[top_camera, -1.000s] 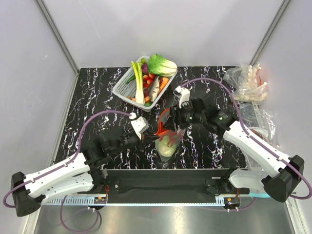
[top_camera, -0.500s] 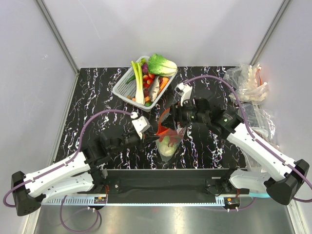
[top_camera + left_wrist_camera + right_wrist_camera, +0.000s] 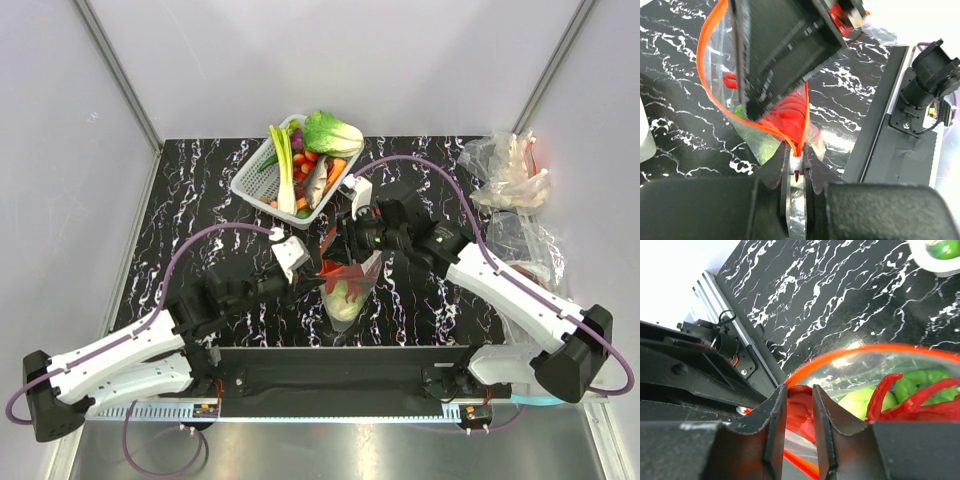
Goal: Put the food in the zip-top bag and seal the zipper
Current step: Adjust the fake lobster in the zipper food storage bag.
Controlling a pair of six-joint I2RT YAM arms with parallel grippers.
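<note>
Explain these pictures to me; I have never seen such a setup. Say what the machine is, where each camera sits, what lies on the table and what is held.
Two white robot arms are bolted to a black marbled table. The wide picture looks down from above; the other two come from a camera on each wrist, showing that arm's own fingers. Between the arms is a clear plastic zip-top bag holding a red plastic lobster and a pale green cabbage. The left gripper pinches its red-orange zipper strip; the right gripper is closing on the opposite rim, and the mouth gapes open. Behind sit a white basket of vegetables and, far right, crumpled clear plastic.
</note>
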